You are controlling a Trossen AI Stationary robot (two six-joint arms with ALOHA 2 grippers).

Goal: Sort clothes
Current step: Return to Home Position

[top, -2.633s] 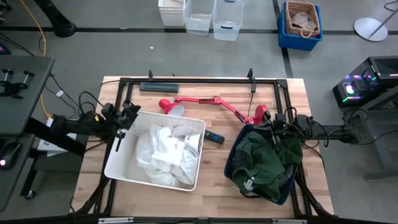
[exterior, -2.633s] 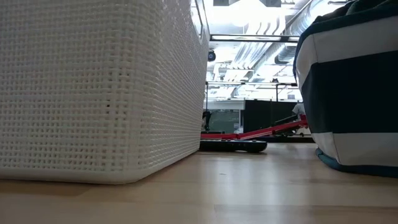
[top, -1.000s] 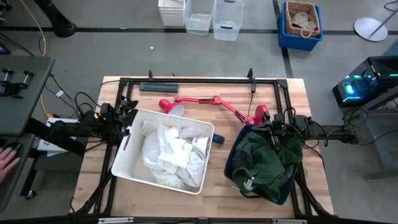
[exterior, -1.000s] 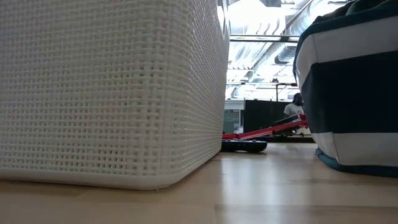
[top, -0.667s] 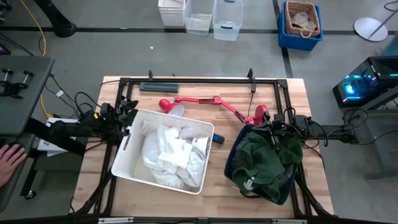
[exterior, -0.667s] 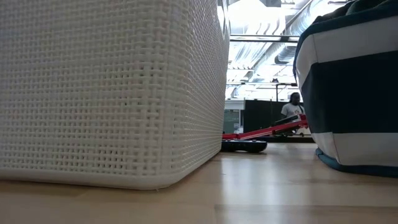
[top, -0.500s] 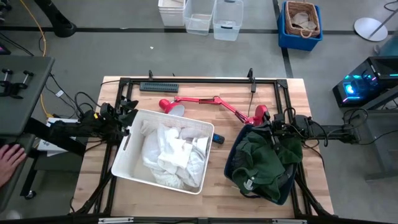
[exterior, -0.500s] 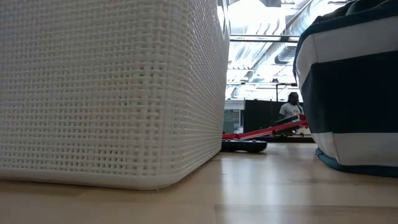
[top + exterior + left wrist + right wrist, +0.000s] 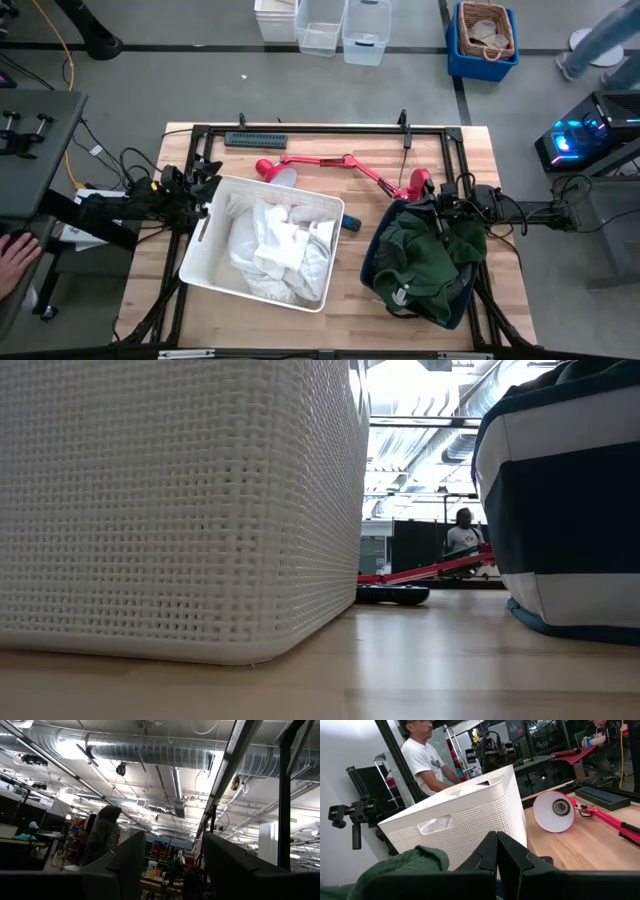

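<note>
White clothes (image 9: 275, 245) lie heaped in the white lattice bin (image 9: 250, 185), which stands skewed on the table's left half and fills the left half of the low view (image 9: 170, 510). A dark green garment with a white label (image 9: 425, 260) lies in the navy bin (image 9: 372, 262) on the right; it also shows in the right wrist view (image 9: 400, 865). My left gripper (image 9: 203, 195) is open beside the white bin's left rim, with nothing between its fingers (image 9: 173, 865). My right gripper (image 9: 440, 212) is shut and empty (image 9: 497, 852) over the navy bin's far edge. My left gripper stands against the white bin's left rim (image 9: 204, 215); I cannot tell whether it touches it. My right gripper sits just over the green garment at the navy bin's far edge; I cannot tell whether it touches it.
A red desk lamp (image 9: 340, 165) lies along the far side between the bins. A black remote (image 9: 348, 222) lies by the white bin's right corner. A black strip (image 9: 255, 139) lies at the far edge. A person (image 9: 427, 760) stands beyond the table's left side, a hand (image 9: 12, 255) at the picture's left edge.
Over the last second neither arm nor either bin has moved. Before that, the white bin slid toward the table's right edge and turned a little, ending near the remote. People in the room have shifted.
</note>
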